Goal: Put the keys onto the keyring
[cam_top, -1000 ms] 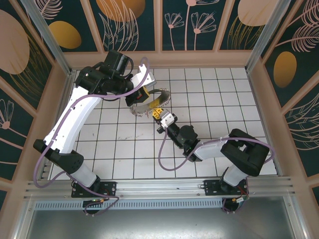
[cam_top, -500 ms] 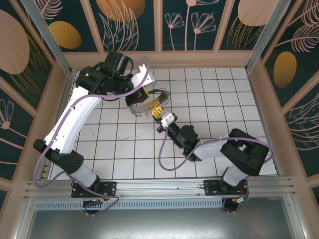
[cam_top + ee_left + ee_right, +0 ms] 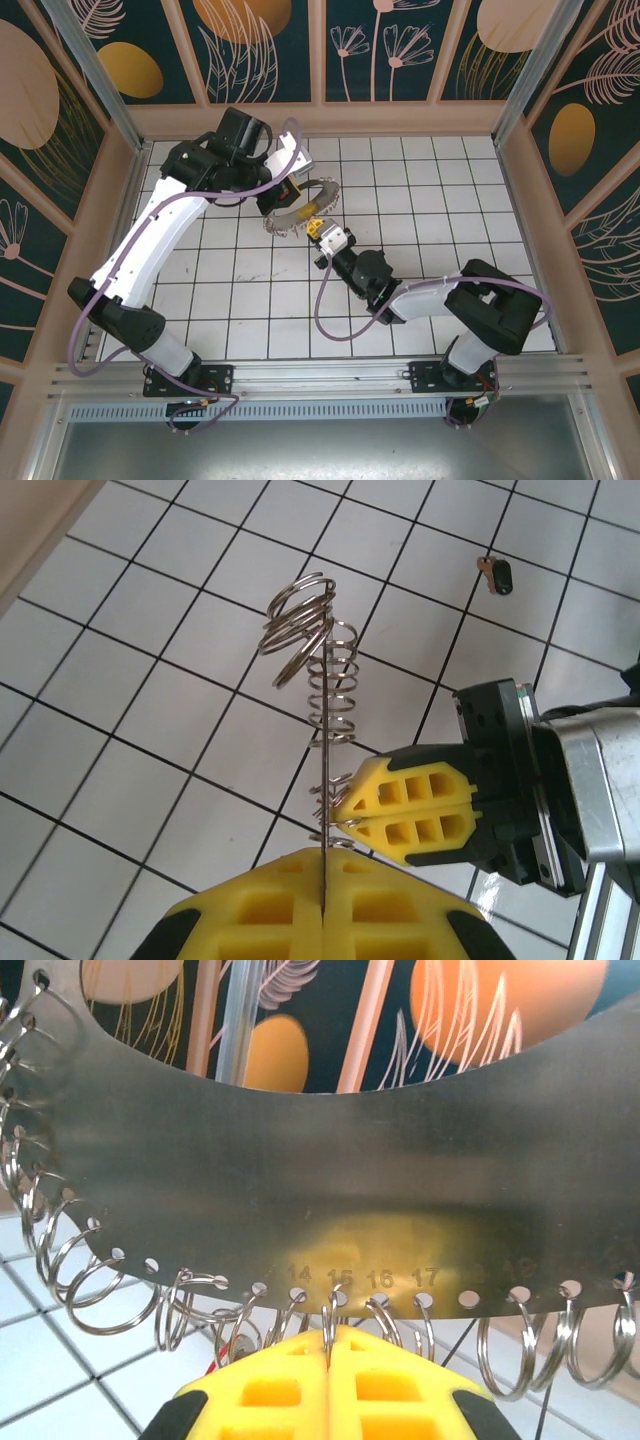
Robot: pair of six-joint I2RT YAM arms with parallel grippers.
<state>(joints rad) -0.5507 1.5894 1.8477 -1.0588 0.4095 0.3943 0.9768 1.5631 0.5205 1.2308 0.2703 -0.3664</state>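
Your left arm (image 3: 150,235) has leaned a touch farther over the counter (image 3: 450,200) since a second ago. Your right arm (image 3: 425,295) has nudged its hand slightly up and left, its fingers closing the last bit. Between them the keyring (image 3: 350,1160) stands on edge above the tiles, left of the counter's middle and toward the far side. Your left hand (image 3: 324,865) is closed tight on the keyring's thin rim. Your right hand (image 3: 329,1345) is fully closed too, gripping one small ring (image 3: 329,1312) that hangs from the hole marked 15. More small rings (image 3: 105,1295) dangle along the rim. One key (image 3: 497,576) lies on the tiles, well apart from the keyring.
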